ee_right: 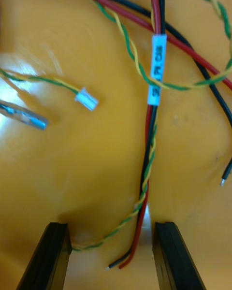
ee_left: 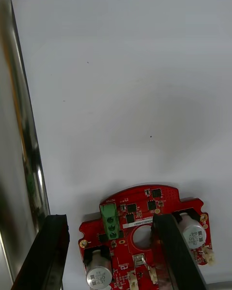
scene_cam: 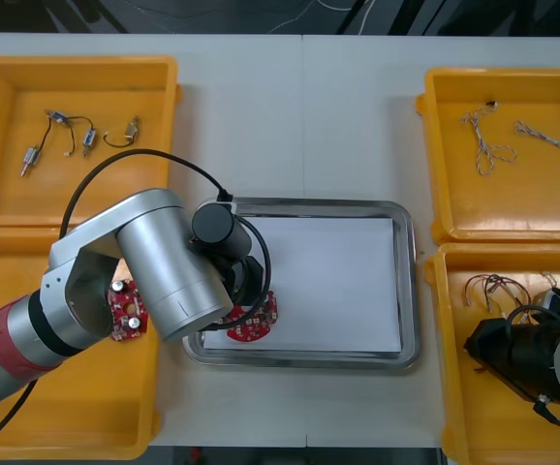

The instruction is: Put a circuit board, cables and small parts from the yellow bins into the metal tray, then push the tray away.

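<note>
Front view – bins: four yellow bins (scene_cam: 77,64) of smooth plastic, two at each side of the table.
Tray: one metal tray (scene_cam: 411,291) between the bins, with a shiny rim and a flat white inside.
Boards: two, round and red. A circuit board (scene_cam: 253,325) lies in the tray's near left corner, and a second board (scene_cam: 125,312) in the near left bin (scene_cam: 67,407).
Left gripper (ee_left: 108,217): over the tray's board, fingers spread wide, gripping nothing; one finger overlaps the board, the other stands just beside it.
Board parts: one green block, two silver cylinders, one round hole.
Right gripper (ee_right: 111,224): low in the near right bin (scene_cam: 493,441), fingers apart and empty – thin cables (ee_right: 153,67) run between them.
Small metal parts (scene_cam: 59,120): about four, in the far left bin (scene_cam: 9,116).
Twisted cables (scene_cam: 488,145): two, in the far right bin (scene_cam: 532,194).
</note>
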Controlling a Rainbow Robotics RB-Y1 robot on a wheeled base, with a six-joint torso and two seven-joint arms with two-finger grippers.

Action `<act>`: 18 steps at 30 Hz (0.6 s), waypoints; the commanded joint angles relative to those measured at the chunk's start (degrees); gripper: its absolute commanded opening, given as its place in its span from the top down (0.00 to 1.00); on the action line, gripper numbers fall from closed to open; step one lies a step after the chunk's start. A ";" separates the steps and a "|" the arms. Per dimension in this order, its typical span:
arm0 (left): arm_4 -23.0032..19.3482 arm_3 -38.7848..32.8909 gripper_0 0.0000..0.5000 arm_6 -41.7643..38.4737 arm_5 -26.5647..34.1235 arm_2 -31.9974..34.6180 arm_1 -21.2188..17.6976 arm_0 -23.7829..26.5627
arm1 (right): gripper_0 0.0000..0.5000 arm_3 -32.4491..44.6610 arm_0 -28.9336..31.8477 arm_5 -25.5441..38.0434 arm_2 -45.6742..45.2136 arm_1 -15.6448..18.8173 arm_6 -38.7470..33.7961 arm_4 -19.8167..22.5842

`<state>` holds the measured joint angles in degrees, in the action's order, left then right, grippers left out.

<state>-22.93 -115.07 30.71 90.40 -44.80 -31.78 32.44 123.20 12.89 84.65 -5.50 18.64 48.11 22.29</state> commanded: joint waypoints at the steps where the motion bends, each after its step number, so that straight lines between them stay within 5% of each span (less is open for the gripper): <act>1: -0.63 -2.62 0.00 -5.75 0.30 1.99 -1.71 -0.71 | 0.00 -1.21 1.08 -0.28 1.28 -0.62 -2.94 -0.50; 12: -8.98 -7.54 0.00 -5.92 9.88 11.66 -2.50 2.19 | 0.00 -1.21 1.43 -0.28 1.54 -0.62 -3.11 -0.59; 14: -11.09 -7.89 0.00 -5.92 11.20 13.51 -3.11 2.98 | 0.29 -1.21 1.61 -0.28 1.63 -0.62 -3.02 -0.50; 15: -11.09 -7.89 0.00 -5.92 11.20 13.51 -3.11 2.98 | 0.29 -1.21 1.61 -0.28 1.63 -0.62 -3.02 -0.50; 16: -12.49 -8.33 0.00 -5.84 12.25 15.09 -3.73 3.51 | 0.81 -1.21 1.61 -0.28 1.72 -0.62 -3.02 -0.50; 18: -14.16 -8.68 0.00 -5.66 12.78 16.76 -4.43 3.95 | 0.90 -1.21 1.70 -0.28 1.72 -0.62 -2.94 -0.41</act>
<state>-34.59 -120.95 30.44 101.80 -31.62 -33.32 33.45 122.95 12.95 84.56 -5.44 18.64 46.35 22.11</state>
